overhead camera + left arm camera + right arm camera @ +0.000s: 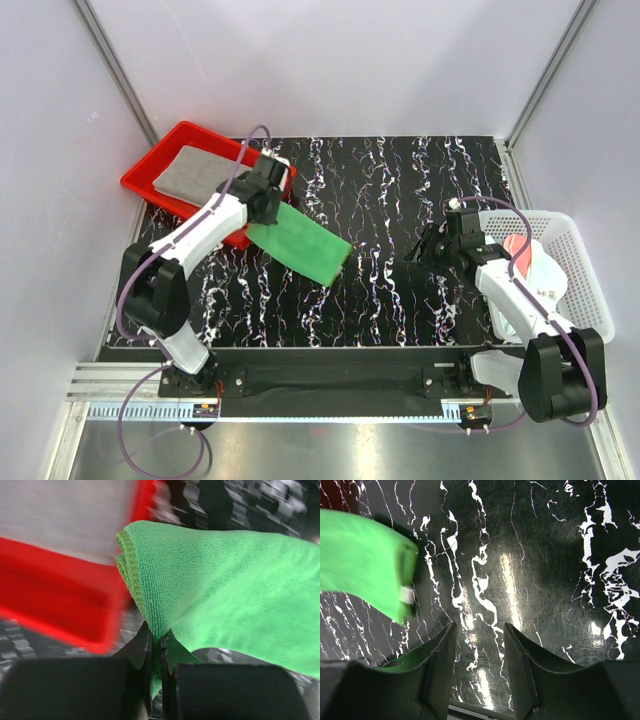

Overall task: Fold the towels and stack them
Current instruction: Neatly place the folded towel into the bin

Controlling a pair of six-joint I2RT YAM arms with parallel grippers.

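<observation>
Found the left claw (156, 642) pressed together on the green towel (300, 243), with a doubled hem of the cloth pinched between its two black fingers (137, 652). Saw the towel folded into a long strip over the middle of the bench (400, 190), its long axis running from 10 o'clock to 4 o'clock. Noted the pinched end at 10 o'clock, raised and just beside the near rim of the red tray (150, 158). Could not tell whether the far end touched the bench.

Made out the grey towel (200, 172) lying flat and folded inside the tray, at 10 o'clock in the top view, apart from the green one. Saw only a blurred grey band of it from the left wrist.

Found the right claw (479, 630) spread, with nothing between its fingers and only bare marbled bench beneath. Placed it at about 3 o'clock of the bench middle, pointing toward 9 o'clock, near the free end of the green towel but apart from it. Spotted a small white label (406, 595) on that free end, at 10 o'clock in the right wrist view.

Saw the white mesh basket (585, 280) at 3 to 4 o'clock on the bench edge, with the salmon-pink towel (515, 245) and the white towel (548, 272) bundled loosely inside, partly hidden behind the right arm.
</observation>
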